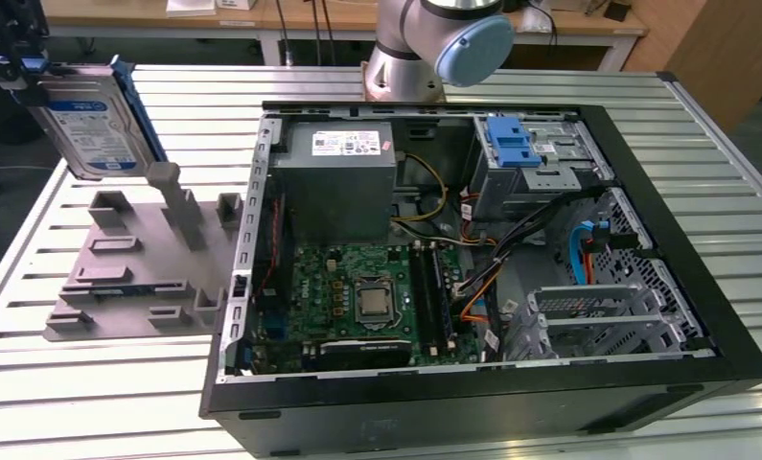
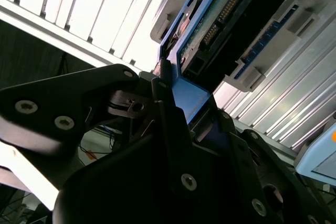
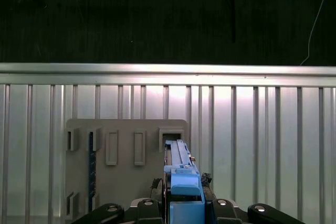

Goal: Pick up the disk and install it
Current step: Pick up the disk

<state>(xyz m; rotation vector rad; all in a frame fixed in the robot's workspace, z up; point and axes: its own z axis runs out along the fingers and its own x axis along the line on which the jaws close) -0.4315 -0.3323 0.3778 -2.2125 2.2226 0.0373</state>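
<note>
Slatted metal desk (image 1: pixel 86 402) carries everything, with an open computer case (image 1: pixel 483 395) lying on its side as the landmark.

The disk (image 1: pixel 89 120) is outside the case, off its side toward the exterior view's left, and is held on edge in the air with its white-and-blue label facing the camera. In the first wrist view its blue carrier runs straight out from between the fingers. The hand (image 3: pixel 185 208) is closed narrow on that carrier, and the second wrist view shows the dark fingers (image 2: pixel 163 129) clamped against the blue plastic. Under the disk, just beside the case on the same side, stands a grey holder (image 1: pixel 138 278) with upright posts and slots. The disk's lower edge is near the tallest post, and I cannot tell whether it is quite clear of it.

By my reading the pick-up is done and the install has not begun. The disk is well apart from the case's inside, where the motherboard (image 1: pixel 368 297), the grey power supply (image 1: pixel 342 182) and a bare metal cage (image 1: pixel 598 311) on the far side from the holder lie open.

Installing calls for a firm grip through the carry. It also calls for the carrier's rails to be lined up squarely with whichever bay takes them, probably that cage, and for the loose cables (image 1: pixel 534 230) in the case to be kept clear.
</note>
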